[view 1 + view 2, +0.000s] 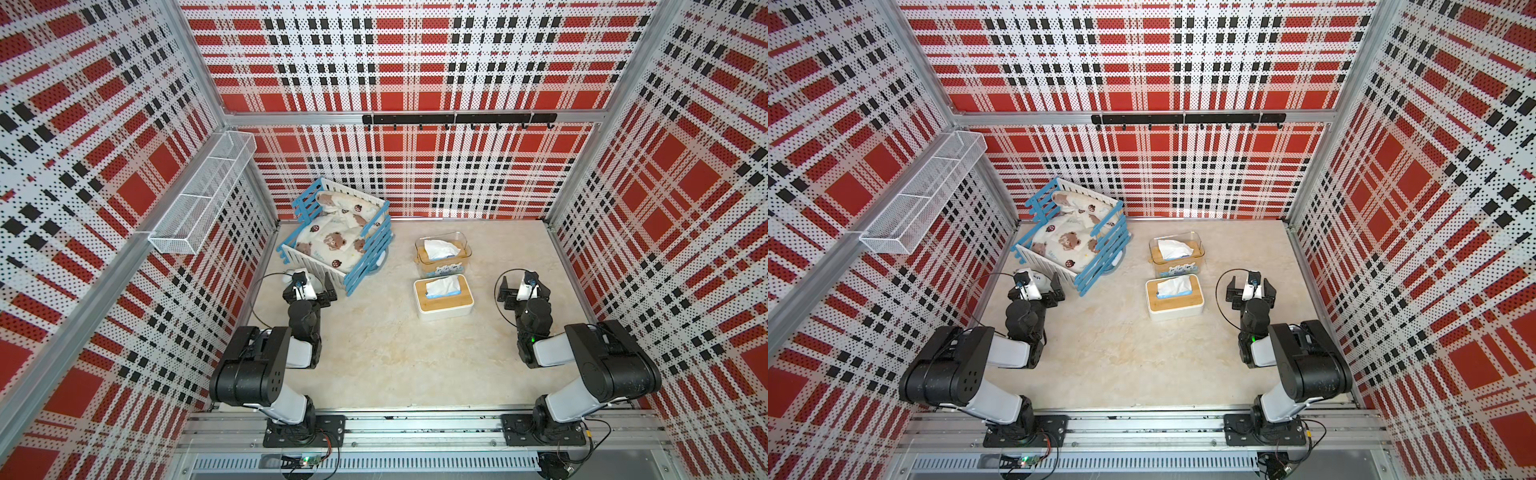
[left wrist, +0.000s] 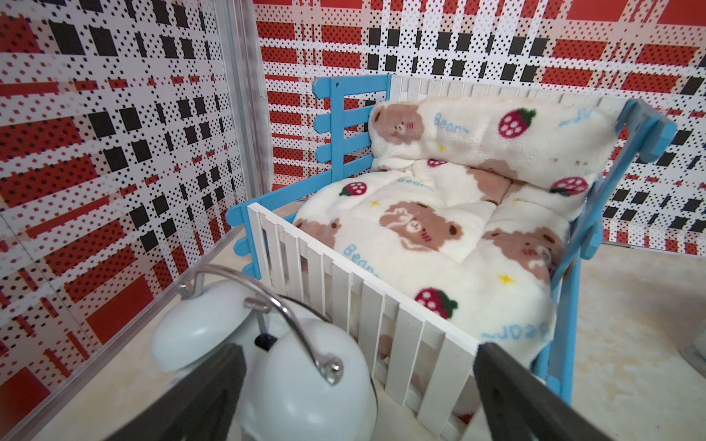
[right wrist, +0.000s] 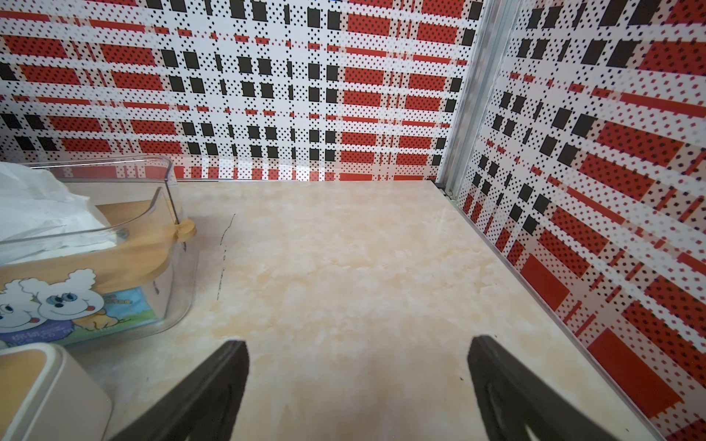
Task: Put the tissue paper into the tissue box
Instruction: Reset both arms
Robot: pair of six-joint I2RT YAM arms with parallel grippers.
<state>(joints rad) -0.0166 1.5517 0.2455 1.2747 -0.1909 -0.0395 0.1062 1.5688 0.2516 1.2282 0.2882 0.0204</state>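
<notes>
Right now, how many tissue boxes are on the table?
2: a clear box farther back, and a white wooden-lidded box just in front of it. None looks hidden.

Noting blue-and-white toy crib (image 1: 374,246) standing in far left corner of tabletop (image 1: 374,353), holding bear-print blanket (image 1: 332,241) and pillow (image 2: 477,133); white twin-bell alarm clock (image 2: 313,385) sitting beside its railing (image 2: 344,290); mesh basket (image 1: 203,195) hanging on left wall (image 1: 104,137); black hook rail (image 1: 457,119) crossing back wall (image 1: 415,62).
</notes>
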